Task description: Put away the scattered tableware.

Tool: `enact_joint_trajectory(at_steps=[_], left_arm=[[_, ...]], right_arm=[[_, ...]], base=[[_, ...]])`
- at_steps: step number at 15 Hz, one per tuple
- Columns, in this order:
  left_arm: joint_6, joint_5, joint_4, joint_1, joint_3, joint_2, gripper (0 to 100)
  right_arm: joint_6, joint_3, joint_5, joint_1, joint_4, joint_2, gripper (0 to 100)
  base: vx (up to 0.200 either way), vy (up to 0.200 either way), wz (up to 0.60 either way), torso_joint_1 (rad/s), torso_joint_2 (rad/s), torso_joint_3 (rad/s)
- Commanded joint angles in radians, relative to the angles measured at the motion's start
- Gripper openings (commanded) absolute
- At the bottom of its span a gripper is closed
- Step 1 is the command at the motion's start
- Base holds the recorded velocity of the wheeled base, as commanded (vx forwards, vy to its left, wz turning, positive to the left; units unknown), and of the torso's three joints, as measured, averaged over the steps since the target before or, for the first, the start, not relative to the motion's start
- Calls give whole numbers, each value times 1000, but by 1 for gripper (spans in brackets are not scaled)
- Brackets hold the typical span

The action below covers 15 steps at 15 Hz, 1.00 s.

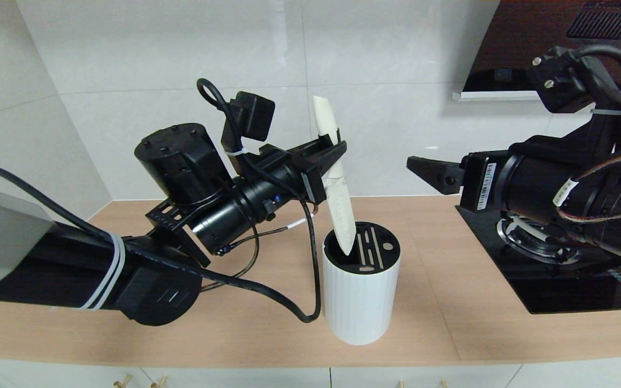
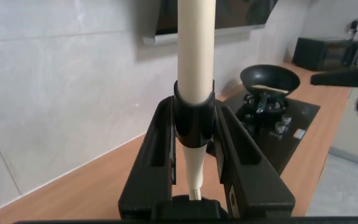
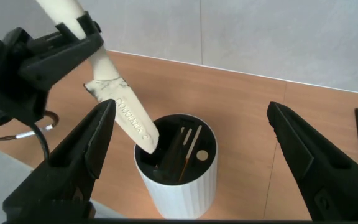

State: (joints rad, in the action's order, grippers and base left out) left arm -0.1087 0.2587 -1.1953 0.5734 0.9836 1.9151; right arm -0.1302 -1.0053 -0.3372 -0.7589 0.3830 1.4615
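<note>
Two pincers to go over. The left pincer (image 1: 333,152) is clenched on the handle of a white knife (image 1: 341,207), gripped high so the blade hangs tilted with its tip just above the wide opening of the white slotted holder (image 1: 361,291) on the desk (image 1: 440,328). Grabbing the handle leaves the blade free to slide in, I reckon. The right pincer (image 3: 188,112) is spread wide and empty, hovering near the holder on the hob (image 1: 558,291) side, probably just out of the way.
</note>
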Motion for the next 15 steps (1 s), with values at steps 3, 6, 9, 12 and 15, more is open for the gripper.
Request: enact_joint_trajectory(at_steps=[3,6,9,12,15], left_arm=[[11,1,-20,0,-10,45,0],[34,-3,-79,10,-13,90,0],[37,-3,-81,19,-33,91,0],[86,-3,-81,62,-86,102,0],[109,-3,-81,66,-94,143,0]], right_arm=[[0,1,0,0,1,3,100],[0,7,0,0,1,3,100],[0,7,0,0,1,3,100],[-2,7,0,0,1,5,100],[0,8,0,0,1,0,100]], base=[[0,0,0,0,0,0],[0,0,0,0,0,0],[0,0,0,0,0,0],[0,0,0,0,0,0],[0,0,0,0,0,0]])
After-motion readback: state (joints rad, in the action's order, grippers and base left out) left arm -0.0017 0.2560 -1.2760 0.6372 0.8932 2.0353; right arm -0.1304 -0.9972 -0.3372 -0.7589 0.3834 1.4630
